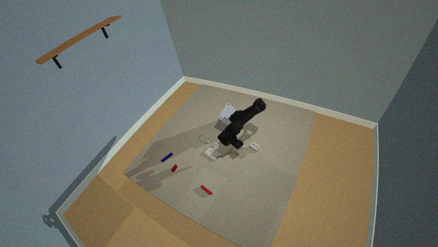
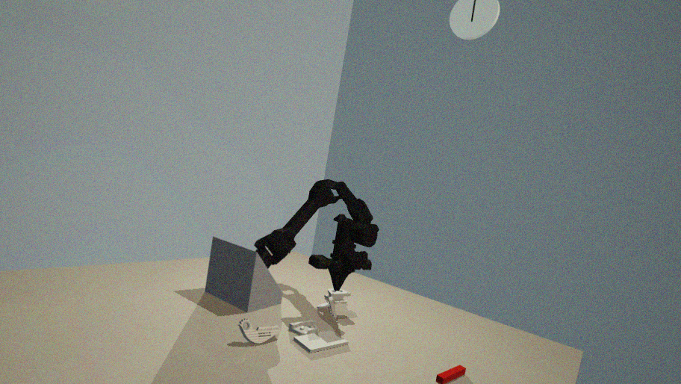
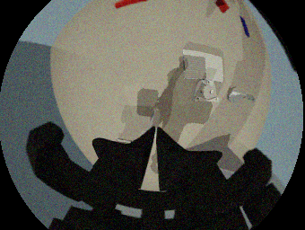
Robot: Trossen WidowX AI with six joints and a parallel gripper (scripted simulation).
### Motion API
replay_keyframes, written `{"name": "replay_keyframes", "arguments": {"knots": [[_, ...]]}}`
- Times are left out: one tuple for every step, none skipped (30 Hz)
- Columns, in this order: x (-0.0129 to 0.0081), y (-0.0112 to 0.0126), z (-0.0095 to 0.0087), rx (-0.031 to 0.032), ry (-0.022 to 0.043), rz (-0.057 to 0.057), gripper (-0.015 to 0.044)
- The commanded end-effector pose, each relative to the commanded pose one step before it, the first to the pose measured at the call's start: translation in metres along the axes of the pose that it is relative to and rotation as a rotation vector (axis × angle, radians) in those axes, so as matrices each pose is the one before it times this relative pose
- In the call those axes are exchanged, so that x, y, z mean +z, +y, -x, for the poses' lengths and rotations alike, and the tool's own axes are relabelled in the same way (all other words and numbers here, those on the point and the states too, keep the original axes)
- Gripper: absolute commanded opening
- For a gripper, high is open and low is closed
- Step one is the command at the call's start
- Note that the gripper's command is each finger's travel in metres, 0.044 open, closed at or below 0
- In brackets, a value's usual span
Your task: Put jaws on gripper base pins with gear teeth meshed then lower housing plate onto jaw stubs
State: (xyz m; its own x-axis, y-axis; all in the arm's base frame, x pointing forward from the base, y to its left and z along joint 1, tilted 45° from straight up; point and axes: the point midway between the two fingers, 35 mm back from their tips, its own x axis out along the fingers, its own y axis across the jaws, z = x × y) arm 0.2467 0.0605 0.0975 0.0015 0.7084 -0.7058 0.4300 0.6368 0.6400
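Observation:
My gripper (image 2: 337,288) (image 3: 155,129) is shut with its fingertips together, nothing seen between them. It hangs above the table; in the top view the arm hides the fingertips. The pale gripper base (image 1: 211,152) (image 2: 322,343) (image 3: 216,63) lies flat, its pin end towards the robot. One jaw (image 1: 204,139) (image 2: 260,334) (image 3: 239,94) lies beside the base, apart from it. The other jaw (image 1: 240,147) (image 2: 334,308) is on the opposite side, near the fingers, partly hidden. The housing plate (image 1: 254,146) (image 2: 339,291) is beyond that jaw, mostly hidden by a finger in the wrist view.
A grey wedge block (image 1: 227,111) (image 2: 231,273) stands near the arm. A long red bar (image 1: 206,190) (image 2: 451,374) (image 3: 131,2), a short red block (image 1: 174,167) (image 3: 222,5) and a blue bar (image 1: 166,157) (image 3: 245,27) lie farther out.

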Motion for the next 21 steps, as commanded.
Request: {"name": "replay_keyframes", "arguments": {"knots": [[-0.00065, -0.00185, 0.00032, -0.00617, -0.00095, 0.0679, 0.0], [-0.00012, -0.00022, 0.0, -0.00003, -0.00001, 0.0203, 0.0], [-0.00012, -0.00022, 0.0, -0.00003, 0.0, 0.0203, 0.0], [-0.00013, -0.00021, 0.0, -0.00003, 0.0, 0.0203, 0.0], [-0.00013, -0.00021, 0.0, -0.00003, 0.0, 0.0203, 0.0], [-0.00013, -0.00021, 0.0, -0.00003, 0.0, 0.0203, 0.0], [-0.00014, -0.00021, 0.0, -0.00003, 0.0, 0.0203, 0.0], [-0.00014, -0.0002, 0.0, -0.00003, 0.0, 0.0203, 0.0], [-0.00015, -0.0002, 0.0, -0.00003, 0.0, 0.0203, 0.0], [-0.00015, -0.0002, 0.0, -0.00003, 0.0, 0.0203, 0.0], [-0.00016, -0.00019, 0.0, -0.00003, 0.0, 0.0203, 0.0], [-0.00016, -0.00019, 0.0, -0.00003, 0.0, 0.0203, 0.0], [-0.00016, -0.00019, 0.0, -0.00002, 0.0, 0.0203, 0.0], [-0.00017, -0.00018, 0.0, -0.00002, 0.0, 0.0203, 0.0], [-0.00017, -0.00018, 0.0, -0.00002, 0.0, 0.0203, 0.0], [-0.00018, -0.00018, 0.0, -0.00002, 0.00001, 0.0203, 0.0], [-0.00018, -0.00017, 0.0, -0.00002, 0.00001, 0.0203, 0.0], [-0.00018, -0.00017, 0.0, -0.00002, 0.00001, 0.0203, 0.0], [-0.00019, -0.00016, 0.0, -0.00002, 0.00001, 0.0203, 0.0], [-0.00019, -0.00016, 0.0, -0.00002, 0.00001, 0.0203, 0.0], [-0.00019, -0.00016, 0.0, -0.00002, 0.00001, 0.0203, 0.0]]}}
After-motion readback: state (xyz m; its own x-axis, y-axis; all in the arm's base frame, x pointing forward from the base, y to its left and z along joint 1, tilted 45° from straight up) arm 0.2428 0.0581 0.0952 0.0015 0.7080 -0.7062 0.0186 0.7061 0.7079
